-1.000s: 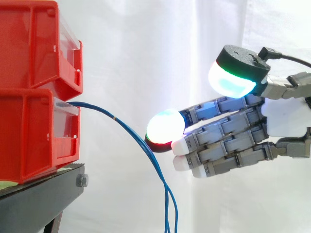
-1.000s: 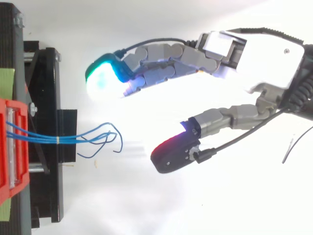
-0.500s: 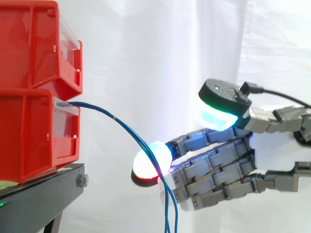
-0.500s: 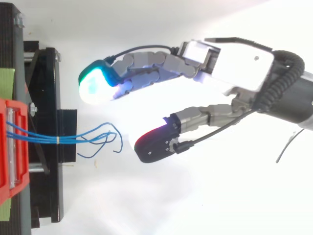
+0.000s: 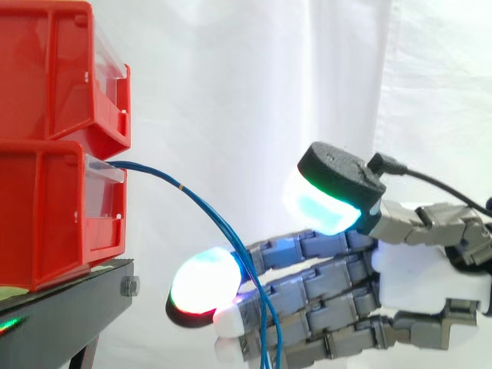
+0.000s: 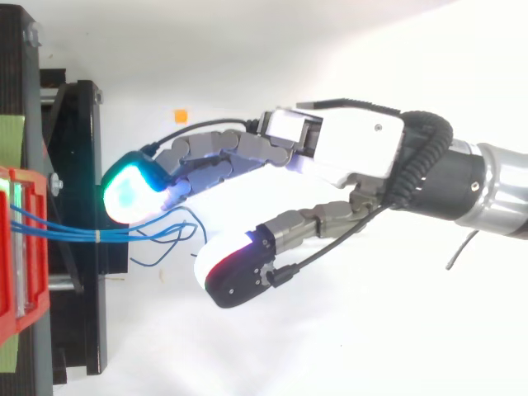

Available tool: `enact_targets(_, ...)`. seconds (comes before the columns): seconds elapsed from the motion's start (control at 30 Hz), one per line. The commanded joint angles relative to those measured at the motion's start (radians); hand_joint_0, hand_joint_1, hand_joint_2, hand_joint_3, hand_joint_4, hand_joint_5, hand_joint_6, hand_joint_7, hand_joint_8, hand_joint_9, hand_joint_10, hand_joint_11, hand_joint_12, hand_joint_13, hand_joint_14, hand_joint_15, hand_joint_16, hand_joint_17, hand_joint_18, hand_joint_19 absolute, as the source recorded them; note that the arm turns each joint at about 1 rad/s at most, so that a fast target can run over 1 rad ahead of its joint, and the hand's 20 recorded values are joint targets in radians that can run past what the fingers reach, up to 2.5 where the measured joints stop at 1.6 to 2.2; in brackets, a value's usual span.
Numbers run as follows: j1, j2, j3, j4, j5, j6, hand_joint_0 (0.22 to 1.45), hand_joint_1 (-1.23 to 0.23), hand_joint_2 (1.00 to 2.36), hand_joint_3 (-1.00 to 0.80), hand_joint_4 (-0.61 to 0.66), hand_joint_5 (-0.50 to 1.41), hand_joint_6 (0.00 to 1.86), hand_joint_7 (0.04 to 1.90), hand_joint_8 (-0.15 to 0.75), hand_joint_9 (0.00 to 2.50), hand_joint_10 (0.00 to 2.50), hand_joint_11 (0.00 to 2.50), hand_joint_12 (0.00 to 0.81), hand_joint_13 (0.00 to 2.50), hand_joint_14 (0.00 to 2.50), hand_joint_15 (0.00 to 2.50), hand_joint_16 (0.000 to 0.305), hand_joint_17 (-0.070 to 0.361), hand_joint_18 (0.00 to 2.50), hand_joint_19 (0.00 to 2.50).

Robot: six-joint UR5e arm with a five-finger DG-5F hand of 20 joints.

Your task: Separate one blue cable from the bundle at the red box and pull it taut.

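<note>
Thin blue cables [image 5: 181, 187] arc from the glossy red plastic bin [image 5: 46, 215], hanging just beside the hand's [image 6: 346, 153] straight fingers, nothing grasped.

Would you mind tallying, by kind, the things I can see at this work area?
Red bins: 2
Blue cable bundle: 1
Black stand: 1
Hand: 1
Total: 5
</note>
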State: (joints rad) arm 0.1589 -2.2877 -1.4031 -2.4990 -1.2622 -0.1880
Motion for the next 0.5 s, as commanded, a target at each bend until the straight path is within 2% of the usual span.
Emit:
enact_targets(0.0, -0.002, -0.035, 0.006, 0.028, -0.036, 0.068, 0.55, -0.58, 1.0, -0.5, 0.26, -0.21, 0.5, 0.69, 0.282, 0.46, 0.0, 0.14, 0.335, 0.41, 0.01, 0.2, 0.037, 0.083, 0.28, 0.19)
enact_targets(0.17, -0.004, -0.036, 0.006, 0.06, -0.065, 0.099, 0.56, -0.6, 1.0, -0.5, 0.26, -0.21, 0.5, 0.72, 0.282, 0.47, 0.0, 0.15, 0.338, 0.43, 0.01, 0.21, 0.037, 0.084, 0.3, 0.22)
enact_targets(0.43, -0.018, -0.036, 0.006, 0.101, -0.065, 0.114, 0.58, -0.66, 1.0, -0.5, 0.24, -0.2, 0.5, 0.89, 0.275, 0.46, 0.0, 0.18, 0.336, 0.44, 0.01, 0.22, 0.037, 0.083, 0.32, 0.22)
enact_targets(0.47, -0.024, -0.038, 0.006, 0.109, -0.066, 0.125, 0.58, -0.66, 1.0, -0.5, 0.24, -0.2, 0.5, 0.9, 0.275, 0.46, 0.0, 0.18, 0.336, 0.44, 0.01, 0.22, 0.037, 0.083, 0.32, 0.22)
